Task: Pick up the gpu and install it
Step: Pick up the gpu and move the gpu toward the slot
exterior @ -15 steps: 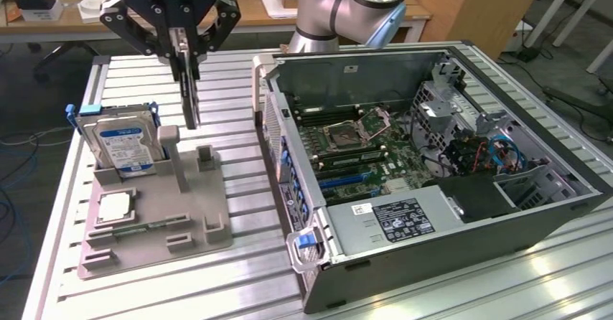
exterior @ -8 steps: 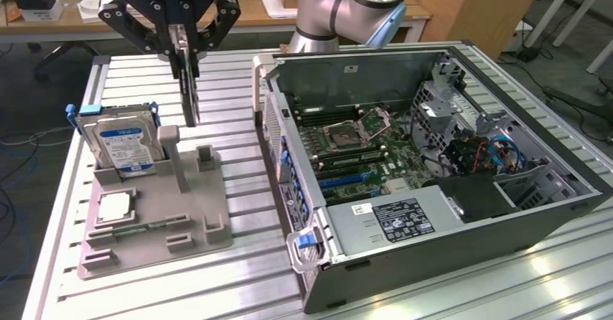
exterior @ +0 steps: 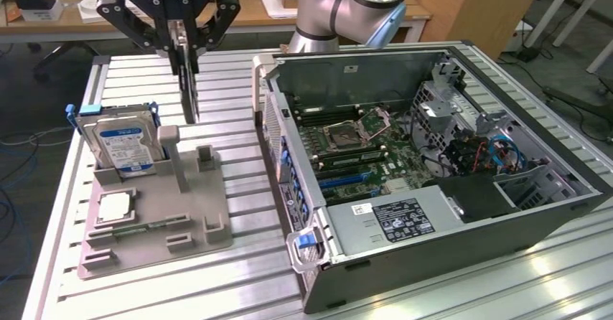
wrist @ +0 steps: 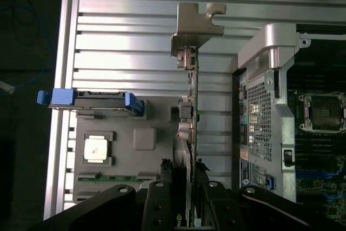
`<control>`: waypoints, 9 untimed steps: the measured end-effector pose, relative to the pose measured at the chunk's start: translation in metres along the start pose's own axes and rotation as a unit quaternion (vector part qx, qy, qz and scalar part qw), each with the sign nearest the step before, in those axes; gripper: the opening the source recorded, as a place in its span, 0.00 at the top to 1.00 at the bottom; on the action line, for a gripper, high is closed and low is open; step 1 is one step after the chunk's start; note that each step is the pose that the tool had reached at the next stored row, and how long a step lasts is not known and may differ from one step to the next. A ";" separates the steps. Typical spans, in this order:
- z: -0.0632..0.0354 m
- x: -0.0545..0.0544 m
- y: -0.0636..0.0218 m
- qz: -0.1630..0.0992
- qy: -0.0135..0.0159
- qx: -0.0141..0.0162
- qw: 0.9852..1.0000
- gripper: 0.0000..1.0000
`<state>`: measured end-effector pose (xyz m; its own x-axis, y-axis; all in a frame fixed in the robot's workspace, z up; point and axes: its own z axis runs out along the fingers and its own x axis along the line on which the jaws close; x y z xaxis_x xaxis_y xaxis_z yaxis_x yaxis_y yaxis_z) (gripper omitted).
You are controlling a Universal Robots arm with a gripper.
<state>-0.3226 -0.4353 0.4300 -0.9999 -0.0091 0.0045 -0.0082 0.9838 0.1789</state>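
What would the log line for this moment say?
fingers: shut on gpu | gpu: upright, above tray | case: open, gpu not installed

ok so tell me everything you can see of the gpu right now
The gpu is a thin, flat dark circuit card seen edge-on, hanging upright with its upper end clamped in the gripper. The wrist view shows a silvery notched metal bracket capping its far end. It hangs above the grey tray, between the hard drive and the open computer case, apparently touching only the gripper.
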 end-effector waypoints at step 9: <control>-0.0054 0.000 0.0009 0.000 0.000 -0.004 1.000 0.74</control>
<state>-0.3226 -0.4354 0.4355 -0.9999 -0.0092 0.0043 -0.0082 0.9824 0.1869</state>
